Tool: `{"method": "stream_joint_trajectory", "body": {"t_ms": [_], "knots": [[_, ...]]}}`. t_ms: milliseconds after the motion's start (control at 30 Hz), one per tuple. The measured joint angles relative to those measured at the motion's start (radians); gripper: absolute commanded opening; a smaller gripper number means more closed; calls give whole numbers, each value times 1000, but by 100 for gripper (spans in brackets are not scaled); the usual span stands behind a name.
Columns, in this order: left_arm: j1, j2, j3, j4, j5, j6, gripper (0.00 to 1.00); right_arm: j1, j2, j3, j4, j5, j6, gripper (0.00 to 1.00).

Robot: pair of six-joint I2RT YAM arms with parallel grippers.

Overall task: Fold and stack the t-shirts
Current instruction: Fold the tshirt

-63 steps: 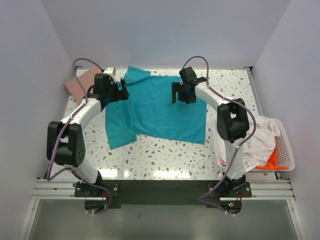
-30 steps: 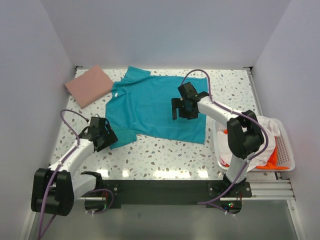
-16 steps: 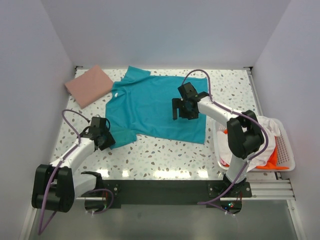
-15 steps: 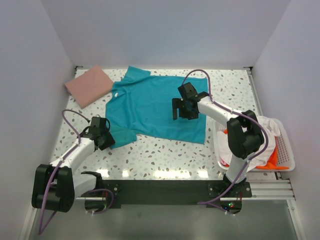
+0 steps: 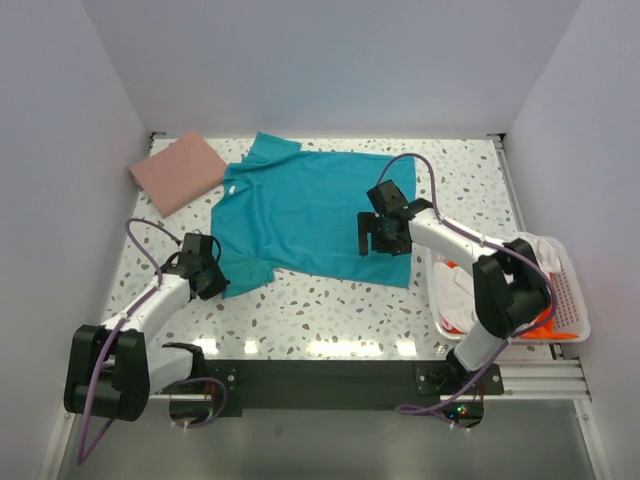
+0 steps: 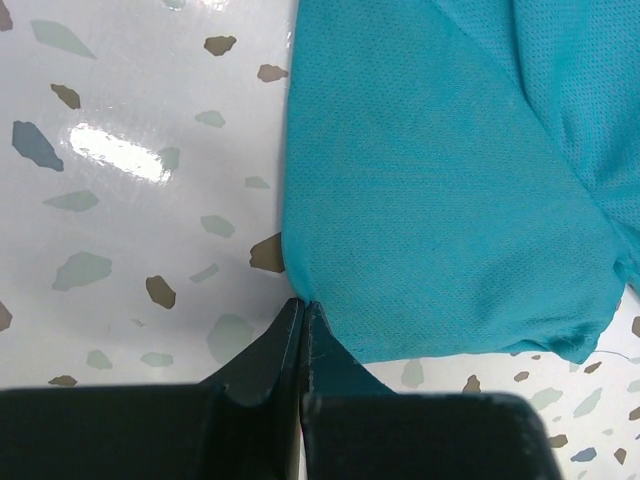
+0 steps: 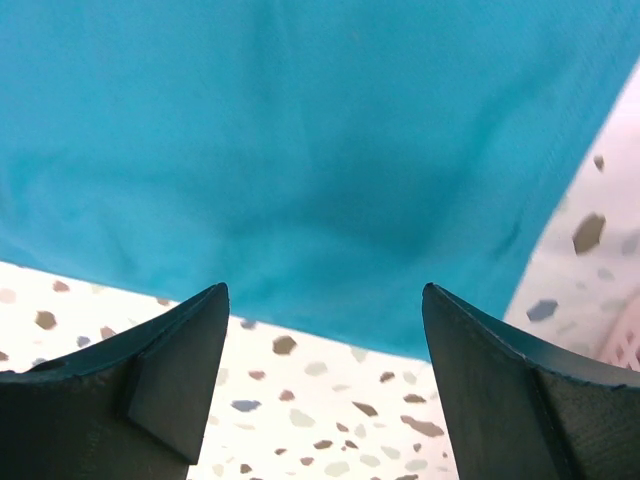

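A teal t-shirt [image 5: 310, 215] lies spread flat in the middle of the table. My left gripper [image 5: 213, 280] is at its near-left sleeve [image 6: 440, 200], jaws shut on the sleeve's hem corner [image 6: 302, 300]. My right gripper [image 5: 377, 238] hovers open over the shirt's near-right hem [image 7: 330, 150], and nothing is between its fingers [image 7: 325, 292]. A dusty pink t-shirt [image 5: 178, 170] lies folded at the far-left corner. White [image 5: 520, 272] and orange [image 5: 550, 322] t-shirts are bunched in the basket.
The white slotted basket [image 5: 572, 295] sits at the table's right edge, beside the right arm. Walls enclose the table on the left, back and right. Speckled tabletop [image 5: 330, 310] shows in front of the teal shirt.
My left gripper has closed on the sleeve's hem. My right gripper has moved nearer and to the right over the shirt, staying open.
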Motion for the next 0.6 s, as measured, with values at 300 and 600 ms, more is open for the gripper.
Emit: {"method": "stream_joint_trajectory", "body": {"t_ms": [300, 600], "knots": [[103, -29, 25, -25, -19, 3, 0, 0, -164, -176, -26, 54, 50, 73], [167, -60, 60, -56, -87, 22, 0, 0, -167, -223, -23, 66, 97, 59]]}}
